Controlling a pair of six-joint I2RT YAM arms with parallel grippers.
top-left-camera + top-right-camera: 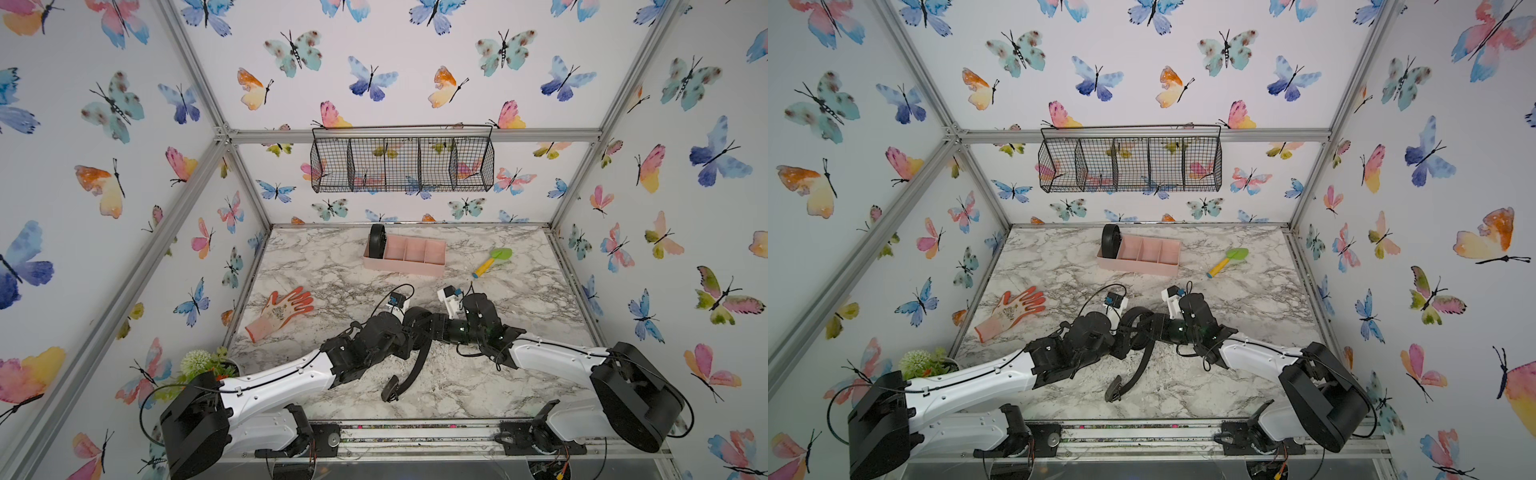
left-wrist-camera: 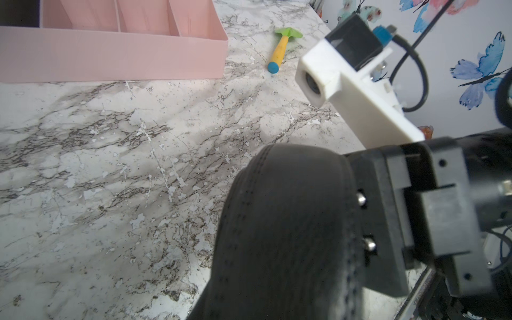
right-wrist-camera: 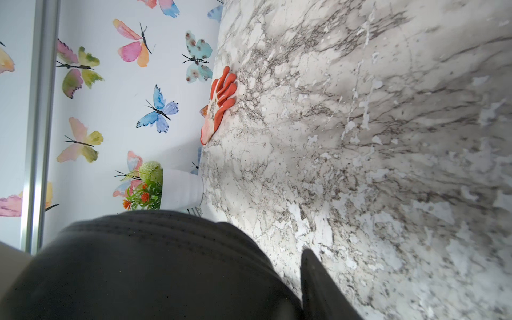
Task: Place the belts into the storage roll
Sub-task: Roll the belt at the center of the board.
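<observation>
The left tool (image 1: 405,332) seems to clamp the half-rolled belt (image 1: 417,318), well apart from the pink storage tray (image 1: 405,268) (whose end compartment holds a coiled belt (image 1: 377,241)), while the right tool (image 1: 431,324) stands with jaws apart beside it, so it is better to wind in the trailing tail (image 1: 419,360) tightly before carrying.

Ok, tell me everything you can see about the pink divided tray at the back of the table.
The pink tray is a low, long, open-topped box of pale matte plastic, split by thin walls into four compartments in a row. It sits flat on the marble table near the back edge, slightly askew. Its left-end compartment holds a coiled black belt standing on edge, rising above the rim; the other three show only bare pink floor. A toy shovel lies apart from it.
</observation>
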